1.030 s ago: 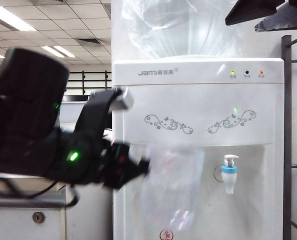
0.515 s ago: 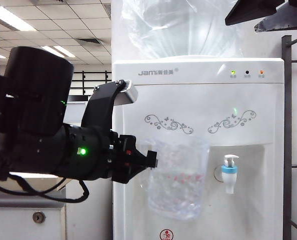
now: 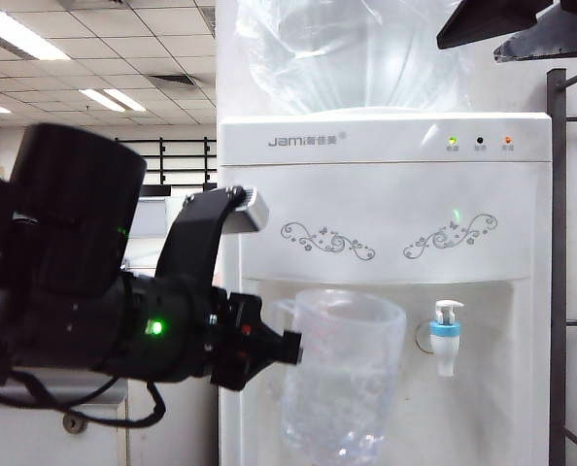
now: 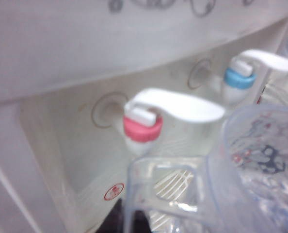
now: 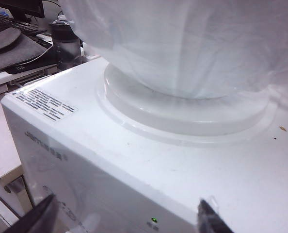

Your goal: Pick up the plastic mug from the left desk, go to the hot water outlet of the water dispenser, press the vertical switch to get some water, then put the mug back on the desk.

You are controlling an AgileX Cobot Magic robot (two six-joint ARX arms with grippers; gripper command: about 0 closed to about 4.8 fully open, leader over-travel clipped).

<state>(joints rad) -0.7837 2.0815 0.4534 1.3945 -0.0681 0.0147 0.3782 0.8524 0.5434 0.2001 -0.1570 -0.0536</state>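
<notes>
The water dispenser (image 3: 386,291) is standing upright, carrying one big bottle (image 3: 356,49) and two taps. Compared with a moment ago, the left gripper (image 3: 287,347) is sitting lower, and the one plastic mug (image 3: 342,379) it is clamping by the handle is now hanging lower in the tap recess, upright, mouth up. The hot water outlet (image 4: 143,130) (pink collar) is behind the mug. The right gripper (image 5: 127,216) is spread wide above the dispenser's top edge, holding nothing.

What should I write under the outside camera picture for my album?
Left gripper holds the plastic mug at the water dispenser.
</notes>
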